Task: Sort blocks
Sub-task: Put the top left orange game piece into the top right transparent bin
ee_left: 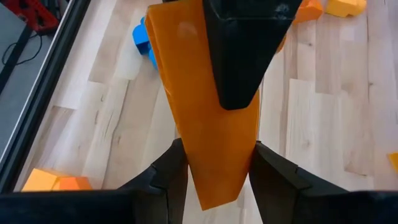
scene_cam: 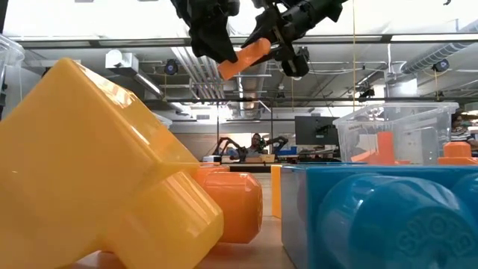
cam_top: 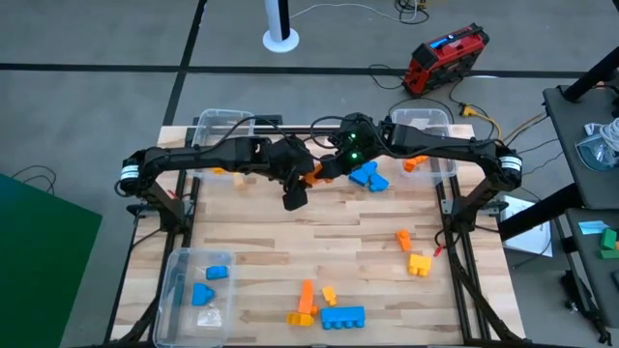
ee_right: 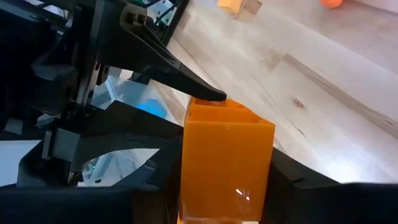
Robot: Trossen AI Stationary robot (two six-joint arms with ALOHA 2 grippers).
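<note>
High view shows both arms meeting above the far middle of the table (cam_top: 290, 251), where an orange block (cam_top: 311, 174) is held between the left gripper (cam_top: 295, 188) and the right gripper (cam_top: 334, 162), well clear of the wood. A hand-over between arms appears to be the step in hand. In the left wrist view, the long orange block (ee_left: 208, 130) is pinched between the left fingers (ee_left: 168, 174), while one dark finger of the other arm lies across its upper face. In the right wrist view, the same block (ee_right: 227, 165) is clasped by the right arm's own fingers, and the tips of the left gripper (ee_right: 180, 78) reach its far end. Both sets of jaws are therefore judged to be closed on the block. To do the step well, one grip should be kept firm until the other is released, and the releasing arm should be drawn straight back so the block is not twisted or dropped. The high view shows the other blocks: blue ones (cam_top: 368, 177) just right of the grippers, orange and yellow ones (cam_top: 414, 253) near the right edge, a group (cam_top: 329, 309) at the near edge, and blue pieces in the near-left bin (cam_top: 179, 290). The block's height above the table is shown only by the low view (scene_cam: 245, 58).
</note>
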